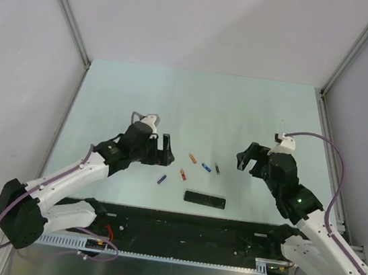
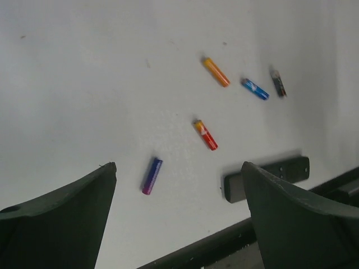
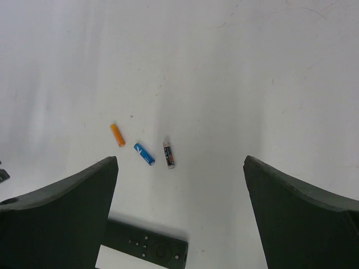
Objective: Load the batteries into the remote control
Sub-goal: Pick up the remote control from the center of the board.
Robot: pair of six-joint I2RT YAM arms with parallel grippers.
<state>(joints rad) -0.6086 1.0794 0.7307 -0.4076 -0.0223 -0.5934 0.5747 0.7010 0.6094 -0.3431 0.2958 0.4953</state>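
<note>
Left gripper point(image 2: 178, 167), jaws wide apart like the right gripper point(image 3: 180, 162), hovers just behind a small orange-red cylindrical battery point(image 2: 205, 134), likely light, rigid, roll-prone, best pinched mid-length; the slim black plastic remote control point(image 2: 286, 168) lies by its right finger.

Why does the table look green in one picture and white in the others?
Top view: the table looks pale green under even light. Left wrist view: it turns grey-white, with a soft shadow beside the remote. Right wrist view: it looks washed-out white with faint grey streaks.
</note>
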